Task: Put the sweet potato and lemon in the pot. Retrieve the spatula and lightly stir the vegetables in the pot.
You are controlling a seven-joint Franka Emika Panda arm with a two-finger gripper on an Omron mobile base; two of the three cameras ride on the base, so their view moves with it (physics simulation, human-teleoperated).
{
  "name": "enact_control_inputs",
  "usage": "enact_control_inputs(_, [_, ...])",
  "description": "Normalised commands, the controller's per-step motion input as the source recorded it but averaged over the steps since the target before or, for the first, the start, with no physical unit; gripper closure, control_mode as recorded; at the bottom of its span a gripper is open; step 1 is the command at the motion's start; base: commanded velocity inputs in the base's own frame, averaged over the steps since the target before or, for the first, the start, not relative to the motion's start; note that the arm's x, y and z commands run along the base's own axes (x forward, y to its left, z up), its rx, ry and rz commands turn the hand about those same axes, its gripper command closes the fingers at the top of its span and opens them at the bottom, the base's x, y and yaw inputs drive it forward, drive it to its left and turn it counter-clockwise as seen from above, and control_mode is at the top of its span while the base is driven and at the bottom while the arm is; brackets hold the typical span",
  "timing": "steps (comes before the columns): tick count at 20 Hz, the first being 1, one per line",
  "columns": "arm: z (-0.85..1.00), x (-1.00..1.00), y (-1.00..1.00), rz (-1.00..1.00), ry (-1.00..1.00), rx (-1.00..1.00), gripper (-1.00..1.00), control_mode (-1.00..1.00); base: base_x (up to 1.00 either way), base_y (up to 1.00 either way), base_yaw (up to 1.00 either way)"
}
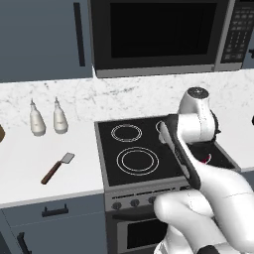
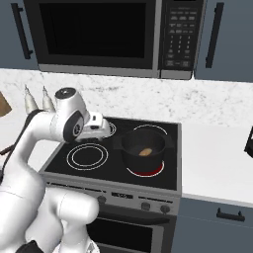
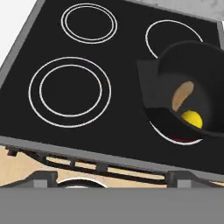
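Lemon (image 3: 191, 118) half hidden in pot (image 3: 205, 70), beside sweet potato (image 3: 182, 96)

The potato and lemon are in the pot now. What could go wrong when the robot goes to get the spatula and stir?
1. The spatula lies flat on the counter left of the stove, beside two bottles; the arm might bump them when reaching.
2. The pot sits on a burner glowing red, so careless stirring could push it off centre.
3. The lemon is round and might roll away from the sweet potato.
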Motion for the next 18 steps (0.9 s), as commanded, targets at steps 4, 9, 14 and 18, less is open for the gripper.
enact_control_inputs(4, [0.00,-0.72,1.00,0.56,0.05,-0.31,-1.00,-1.00,0.00,0.00,0.00])
enact_control_inputs(9, [0.00,-0.47,1.00,0.52,0.08,-0.27,-1.00,-1.00,0.00,0.00,0.00])
enact_control_inputs(14, [0.03,-0.02,1.00,0.42,0.13,-0.22,-1.00,-1.00,0.00,0.00,0.00])
enact_control_inputs(18, [0.11,0.00,1.00,0.40,0.17,-0.21,-1.00,-1.00,0.00,0.00,0.00])
